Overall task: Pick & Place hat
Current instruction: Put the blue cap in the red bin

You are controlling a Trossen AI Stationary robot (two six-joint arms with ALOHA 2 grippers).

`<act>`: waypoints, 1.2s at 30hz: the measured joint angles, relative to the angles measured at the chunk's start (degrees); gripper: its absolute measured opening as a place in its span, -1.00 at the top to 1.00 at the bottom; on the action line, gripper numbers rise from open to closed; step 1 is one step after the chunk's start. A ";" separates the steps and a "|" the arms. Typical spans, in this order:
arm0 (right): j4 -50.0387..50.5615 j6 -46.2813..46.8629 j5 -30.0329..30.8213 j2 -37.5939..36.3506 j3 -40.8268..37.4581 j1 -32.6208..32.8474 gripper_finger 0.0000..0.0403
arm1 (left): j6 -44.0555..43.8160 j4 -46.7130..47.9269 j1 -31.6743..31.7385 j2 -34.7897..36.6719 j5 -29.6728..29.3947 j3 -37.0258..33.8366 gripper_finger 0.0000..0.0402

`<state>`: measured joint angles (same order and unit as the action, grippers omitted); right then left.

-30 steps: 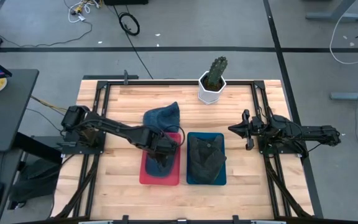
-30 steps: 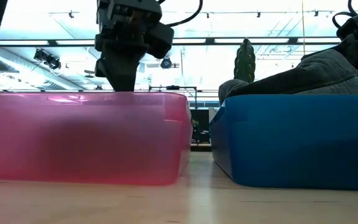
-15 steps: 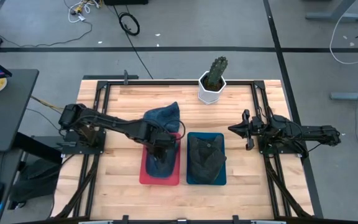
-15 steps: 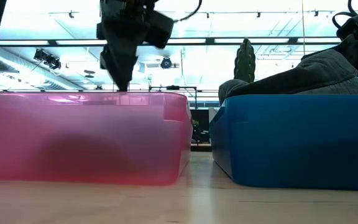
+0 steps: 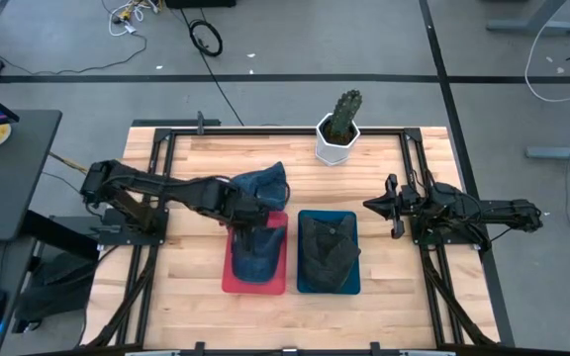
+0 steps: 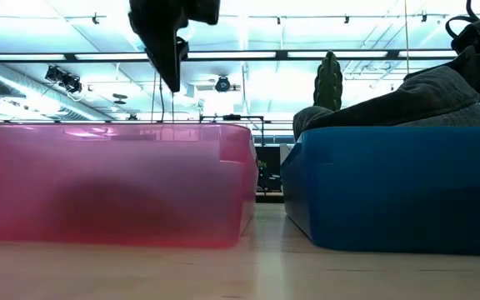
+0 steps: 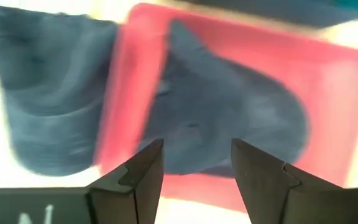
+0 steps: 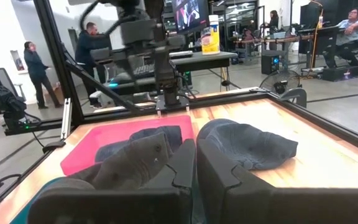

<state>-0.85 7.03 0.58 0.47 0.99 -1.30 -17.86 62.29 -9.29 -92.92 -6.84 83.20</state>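
Three hats: one in red bin (image 5: 228, 280), one in blue bin (image 5: 349, 282), one loose on table (image 5: 176, 267)

Overhead straight down on whole table (image 5: 191, 158); low cam level, right up against red bin (image 6: 111, 183); wrist cams close, both catching it too.

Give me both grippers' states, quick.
Left gripper: open, empty, above the blue hat in the red bin.
Right gripper: shut, empty, parked at the table's right side.
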 joint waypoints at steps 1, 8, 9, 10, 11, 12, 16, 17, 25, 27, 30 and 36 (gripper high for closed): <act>0.03 0.00 0.02 -0.01 0.00 0.00 0.90 | 0.81 1.33 0.60 0.36 -1.47 -0.02 0.05; 0.04 -0.02 0.00 -0.02 0.00 0.00 0.90 | -1.14 -0.10 8.74 1.15 -3.83 -0.04 0.05; 0.03 0.00 0.04 -0.01 0.00 0.00 0.90 | -1.59 0.10 10.11 1.11 -3.83 -0.04 0.05; 0.03 0.00 0.00 -0.01 0.00 0.00 0.90 | -2.68 0.23 11.65 1.11 -3.90 -0.04 0.05; 0.05 0.00 0.00 -0.02 0.00 0.00 0.90 | -3.42 0.07 13.33 1.11 -4.10 -0.04 0.05; 0.05 -0.02 0.00 -0.02 0.00 0.00 0.90 | -4.51 -0.23 14.92 1.11 -4.60 -0.04 0.05; 0.05 0.00 0.00 0.00 0.00 0.00 0.90 | -8.26 -2.59 20.16 1.10 -8.37 -0.04 0.05; 0.05 0.00 0.03 0.00 0.00 0.00 0.90 | -9.34 -3.36 20.99 0.94 -9.61 -0.04 0.05; 0.04 0.00 0.11 -0.02 0.00 0.00 0.90 | -23.45 -8.86 24.16 -1.93 -9.99 -0.11 0.05; 0.00 -0.02 -0.04 0.00 0.00 0.00 0.90 | -26.58 -8.35 24.12 -3.22 -9.88 -0.11 0.05; -0.02 -0.02 -0.04 0.00 0.00 0.00 0.90 | -31.37 -7.52 23.86 -5.56 -9.58 -0.11 0.05; 0.01 0.00 0.08 0.00 0.00 0.00 0.90 | -35.71 -8.10 23.14 -10.67 -8.00 -0.11 0.05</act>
<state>-0.84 7.03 0.65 0.47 0.99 -1.30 -53.58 54.19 13.85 -103.59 -14.84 83.09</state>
